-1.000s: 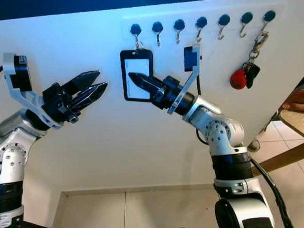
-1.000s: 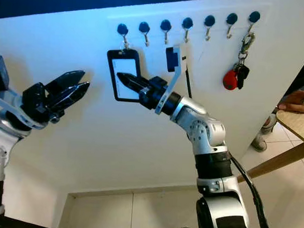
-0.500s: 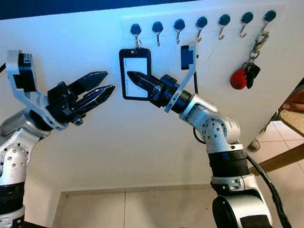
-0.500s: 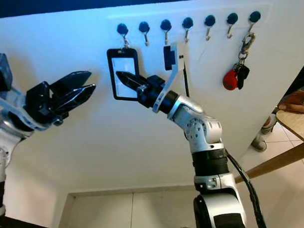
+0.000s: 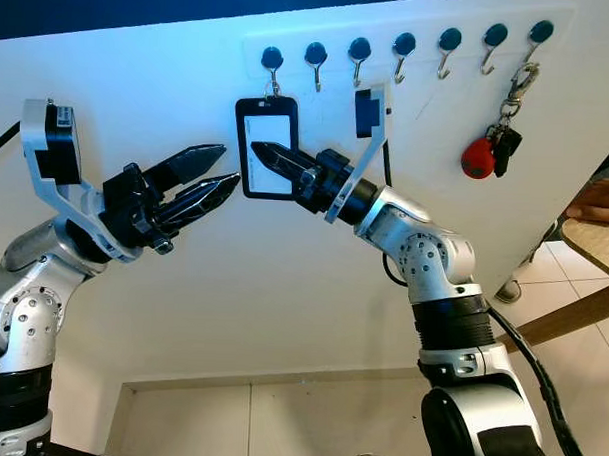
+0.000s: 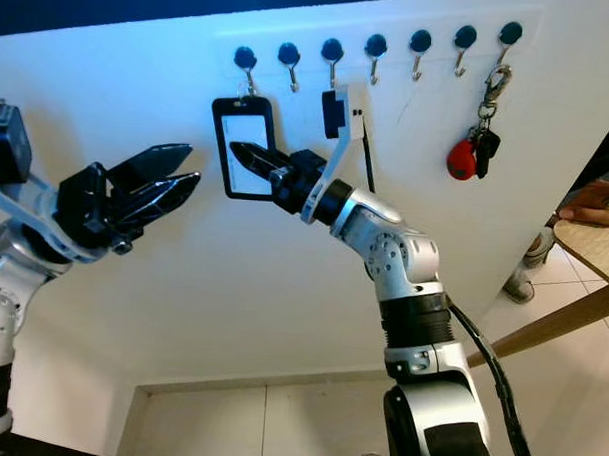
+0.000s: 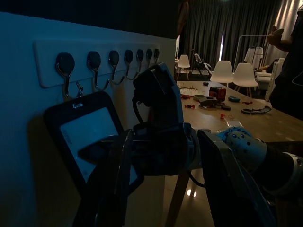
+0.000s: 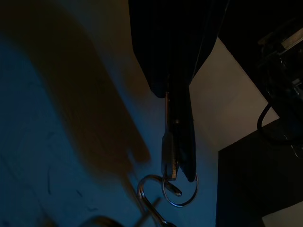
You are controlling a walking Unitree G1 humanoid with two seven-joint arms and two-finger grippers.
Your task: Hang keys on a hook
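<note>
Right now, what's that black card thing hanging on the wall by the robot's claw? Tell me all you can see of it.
The badge holder is a black-framed rectangular sleeve with a pale window, plastic by the look of it. It hangs upright against the white wall from the leftmost hook by a small metal clip and ring. The right gripper has its black fingers shut on the holder, one in front of it and the other behind. The left gripper is open and apart from it.

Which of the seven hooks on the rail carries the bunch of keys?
The last hook at the robot's right end: the keys with a red fob hang there.
</note>
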